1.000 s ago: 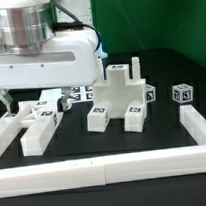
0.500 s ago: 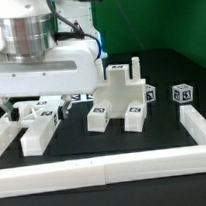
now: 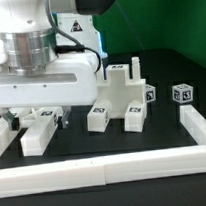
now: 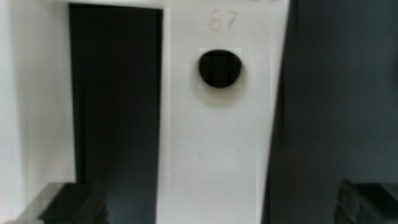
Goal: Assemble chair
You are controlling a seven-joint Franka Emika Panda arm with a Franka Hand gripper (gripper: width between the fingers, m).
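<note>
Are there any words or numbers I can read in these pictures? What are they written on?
"67": faint and blurry, on the white chair part, just above its round hole; this is my best reading.
Marker tags on the small cube and the other white parts: black-and-white patterns, too small to read as letters or numbers.
No other words, brands or signs show, except a small triangular warning sign on my arm.
</note>
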